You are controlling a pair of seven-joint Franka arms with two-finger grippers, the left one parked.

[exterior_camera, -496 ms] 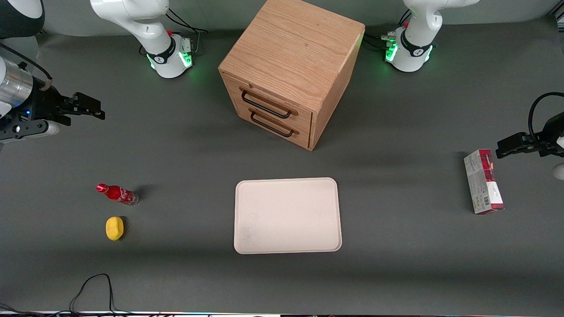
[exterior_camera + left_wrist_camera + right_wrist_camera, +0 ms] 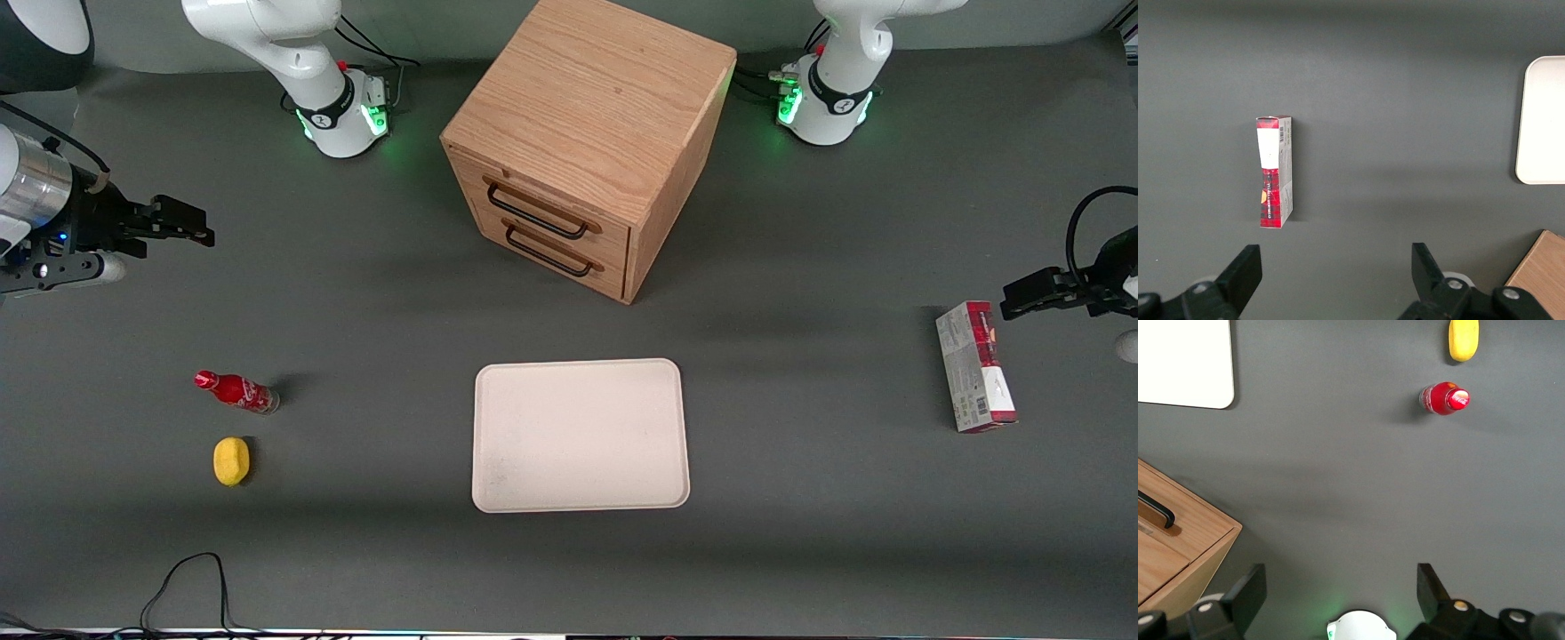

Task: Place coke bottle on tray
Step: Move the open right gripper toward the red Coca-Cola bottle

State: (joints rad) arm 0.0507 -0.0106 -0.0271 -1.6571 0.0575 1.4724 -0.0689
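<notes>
The coke bottle [image 2: 236,391], small, red, with a red cap, stands on the grey table toward the working arm's end; it also shows in the right wrist view [image 2: 1445,398]. The cream-white tray [image 2: 581,435] lies flat in front of the wooden drawer cabinet, nearer the front camera; one corner of it shows in the right wrist view [image 2: 1185,367]. My right gripper [image 2: 191,226] is open and empty, held above the table, farther from the front camera than the bottle and well apart from it. Its fingers [image 2: 1251,590] stand wide apart.
A yellow lemon-shaped thing [image 2: 231,461] lies beside the bottle, nearer the front camera. A wooden two-drawer cabinet [image 2: 587,142] stands mid-table. A red-and-white carton [image 2: 975,366] lies toward the parked arm's end. A black cable [image 2: 191,582] loops at the table's near edge.
My right gripper has barely moved. The bottle, tray and other things have not moved.
</notes>
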